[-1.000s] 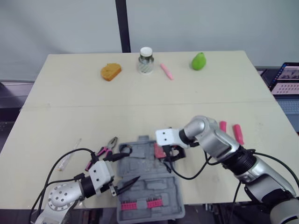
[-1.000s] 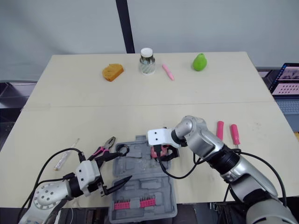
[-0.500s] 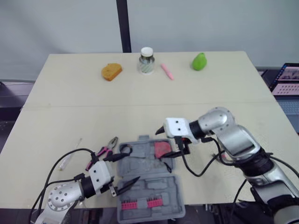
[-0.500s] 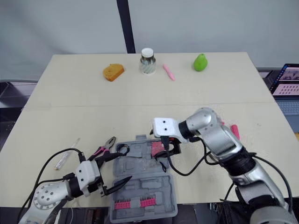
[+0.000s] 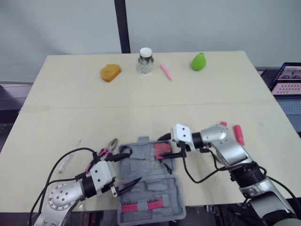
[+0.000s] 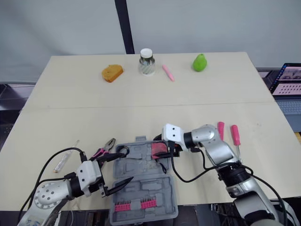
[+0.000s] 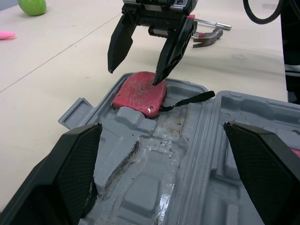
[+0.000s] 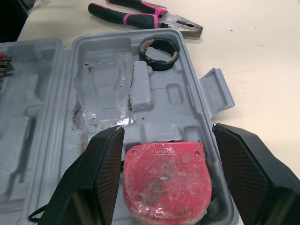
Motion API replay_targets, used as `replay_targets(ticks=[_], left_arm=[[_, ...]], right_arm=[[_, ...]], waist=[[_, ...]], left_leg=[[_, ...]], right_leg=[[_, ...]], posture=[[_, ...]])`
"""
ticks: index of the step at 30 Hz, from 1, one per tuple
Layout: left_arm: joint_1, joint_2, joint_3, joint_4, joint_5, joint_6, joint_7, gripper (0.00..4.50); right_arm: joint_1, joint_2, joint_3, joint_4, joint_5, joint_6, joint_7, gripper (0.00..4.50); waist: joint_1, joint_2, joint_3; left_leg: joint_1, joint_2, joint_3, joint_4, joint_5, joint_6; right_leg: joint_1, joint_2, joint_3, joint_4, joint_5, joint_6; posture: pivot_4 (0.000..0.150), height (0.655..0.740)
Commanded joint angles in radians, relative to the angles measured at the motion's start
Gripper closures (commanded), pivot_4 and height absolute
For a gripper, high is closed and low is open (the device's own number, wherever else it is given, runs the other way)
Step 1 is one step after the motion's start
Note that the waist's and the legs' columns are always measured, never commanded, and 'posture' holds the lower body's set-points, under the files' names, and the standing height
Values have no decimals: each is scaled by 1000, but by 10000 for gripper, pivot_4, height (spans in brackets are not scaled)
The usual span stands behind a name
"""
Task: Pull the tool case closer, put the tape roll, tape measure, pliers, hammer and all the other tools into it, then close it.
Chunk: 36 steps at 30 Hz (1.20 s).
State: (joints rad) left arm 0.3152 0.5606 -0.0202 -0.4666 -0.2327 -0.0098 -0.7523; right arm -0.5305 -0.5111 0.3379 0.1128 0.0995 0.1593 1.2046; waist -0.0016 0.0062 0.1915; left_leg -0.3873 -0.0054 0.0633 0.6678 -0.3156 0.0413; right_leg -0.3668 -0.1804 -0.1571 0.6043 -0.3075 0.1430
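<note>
The grey tool case (image 5: 149,179) lies open at the table's near edge. In its far right pocket sits the red tape measure (image 5: 162,149) (image 8: 164,180), and the black tape roll (image 5: 126,150) (image 8: 159,49) sits in its far left corner. My right gripper (image 5: 168,147) (image 7: 134,75) hovers open just over the tape measure, holding nothing. My left gripper (image 5: 126,170) is open above the case's left side. The pink-handled pliers (image 5: 106,151) lie on the table left of the case. A hammer (image 7: 208,35) lies beyond my right gripper.
The pink-handled hammer and a pink screwdriver (image 6: 220,129) (image 6: 235,136) lie right of my right arm, and a clear-handled one (image 5: 66,162) lies at the left. A bread piece (image 5: 110,72), jar (image 5: 145,61), pink pen (image 5: 166,72) and green pear (image 5: 198,61) line the far edge.
My right gripper has begun closing on the tape measure, which stays in the case. Its arm has swung right, uncovering the hammer and screwdriver. My left gripper has held still.
</note>
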Motion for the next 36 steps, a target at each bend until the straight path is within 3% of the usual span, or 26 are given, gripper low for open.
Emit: replay_targets(ticks=[1,4,16,36], left_arm=[[8,8,5,-36,-16,-4,-6,0],[9,10,9,-39,-16,-1,-6,0],[-4,7,2,-41,-12,9,-3,0],[-13,9,2,-47,-12,20,-3,0]], right_arm=[[12,8,-22,14,10,-46,-14,18509],[14,9,-20,15,11,-49,-16,30415],[19,5,-11,49,-5,-79,-15,30415],[-7,39,34,335,-84,-272,-3,30415]], waist=[[1,0,0],[0,0,0],[1,0,0],[-1,0,0]], left_leg=[[0,0,0,0,0,0],[0,0,0,0,0,0],[0,0,0,0,0,0],[5,0,-1,0,0,0]], right_leg=[[0,0,0,0,0,0],[0,0,0,0,0,0],[0,0,0,0,0,0],[6,0,-1,-1,0,0]], posture=[[1500,7400],[1500,7400],[1500,7400],[1500,7400]])
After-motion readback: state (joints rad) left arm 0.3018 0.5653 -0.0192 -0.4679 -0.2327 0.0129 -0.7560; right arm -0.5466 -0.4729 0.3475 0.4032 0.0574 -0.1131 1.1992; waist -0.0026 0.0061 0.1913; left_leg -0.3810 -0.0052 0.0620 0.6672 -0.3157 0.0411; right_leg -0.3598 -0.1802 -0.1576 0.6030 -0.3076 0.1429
